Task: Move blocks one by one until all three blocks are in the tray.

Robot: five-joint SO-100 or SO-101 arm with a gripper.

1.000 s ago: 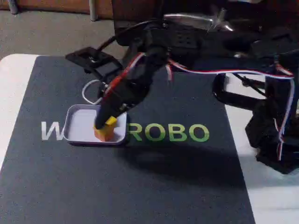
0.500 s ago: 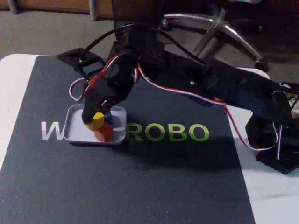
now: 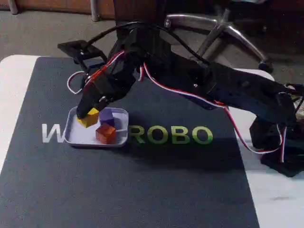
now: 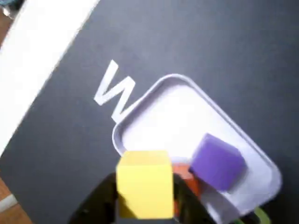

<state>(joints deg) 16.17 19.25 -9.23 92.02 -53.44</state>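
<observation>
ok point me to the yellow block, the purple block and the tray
yellow block [image 4: 144, 189], wrist view, front face
purple block [image 3: 107, 117], fixed view, top face
tray [image 4: 161, 119], wrist view, bare floor

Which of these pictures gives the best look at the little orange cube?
The fixed view: the orange cube sits whole in the tray, beside the purple cube. In the wrist view just a sliver of it peeks out behind the yellow cube in the gripper.

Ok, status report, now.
Gripper shut on yellow block, over the tray. Orange block and purple block in the tray. Nothing in the way.
</observation>
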